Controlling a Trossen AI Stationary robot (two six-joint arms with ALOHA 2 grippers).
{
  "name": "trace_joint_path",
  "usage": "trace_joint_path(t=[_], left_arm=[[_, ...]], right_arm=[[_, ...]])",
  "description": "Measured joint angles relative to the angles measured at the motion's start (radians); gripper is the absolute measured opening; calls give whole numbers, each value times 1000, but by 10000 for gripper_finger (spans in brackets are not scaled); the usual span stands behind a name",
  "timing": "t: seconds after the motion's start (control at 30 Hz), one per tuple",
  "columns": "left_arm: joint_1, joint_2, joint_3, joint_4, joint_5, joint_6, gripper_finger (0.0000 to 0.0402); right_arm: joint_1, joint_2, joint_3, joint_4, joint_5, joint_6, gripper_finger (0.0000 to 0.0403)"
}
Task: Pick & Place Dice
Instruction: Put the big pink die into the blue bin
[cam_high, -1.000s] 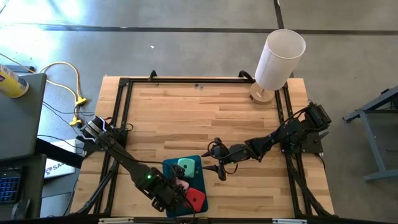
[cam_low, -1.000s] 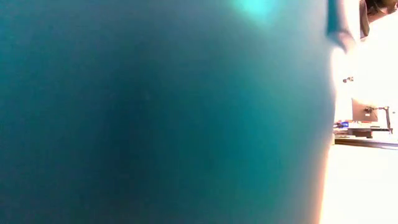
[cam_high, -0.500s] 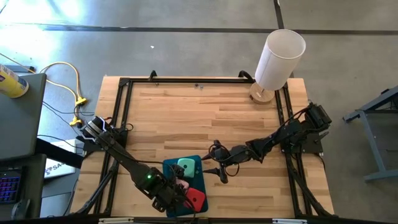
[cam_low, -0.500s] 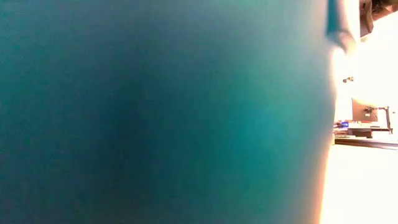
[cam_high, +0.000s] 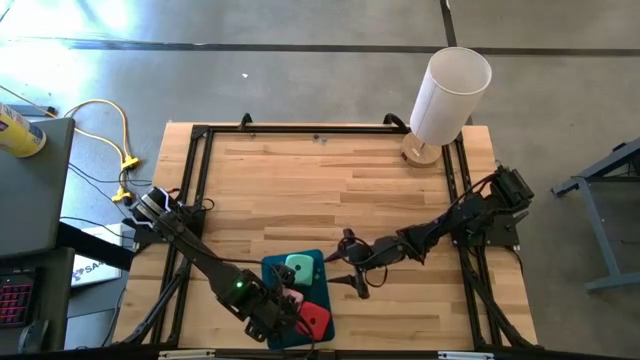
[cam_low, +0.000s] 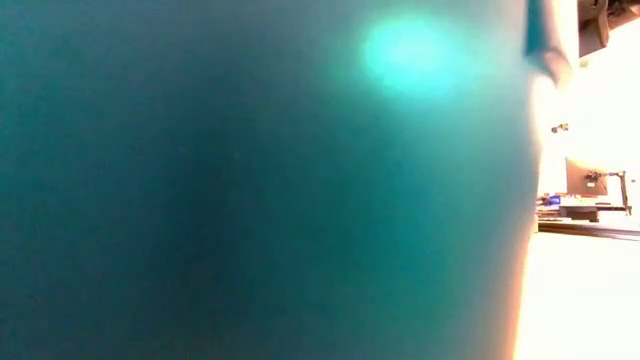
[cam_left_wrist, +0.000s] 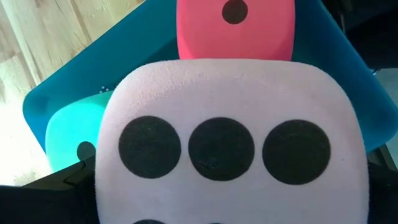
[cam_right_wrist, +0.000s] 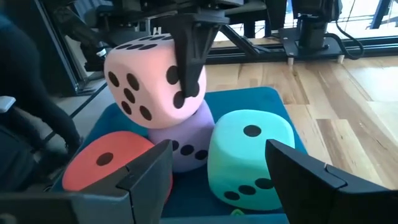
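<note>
Four soft, foam-like dice with rounded corners and black pips crowd the flat teal tray (cam_right_wrist: 280, 102) at the near edge of the wooden table (cam_high: 330, 190). The mint green die (cam_right_wrist: 252, 155), red die (cam_right_wrist: 109, 165) and lilac die (cam_right_wrist: 186, 140) sit on the tray, packed close together. The pale pink die (cam_right_wrist: 146, 78) sits on top of the lilac one, between the wide-spread fingers of the left gripper (cam_high: 283, 308), one dark finger (cam_right_wrist: 189, 53) running down its face. The right gripper (cam_high: 352, 275) hangs just beside the tray's right side, jaws partly apart and holding nothing. Most of the tabletop beyond the tray lies bare. A white cylinder (cam_high: 450, 95) stands at the far right corner.
</note>
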Motion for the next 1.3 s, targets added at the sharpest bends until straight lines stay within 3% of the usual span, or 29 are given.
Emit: trace_joint_path(t=[0.2,0.4,0.6,1.3], left_arm=[[1,0,0,0,-1,-2,400],[6,0,0,0,-1,-22,400],[6,0,0,0,-2,-24,400],[3,0,0,0,-1,-26,400]], right_arm=[[0,0,0,24,-10,-3,249],[27,0,0,116,-82,-145,249],[67,0,0,132,-54,-234,244],[178,0,112,0,35,-223,203]])
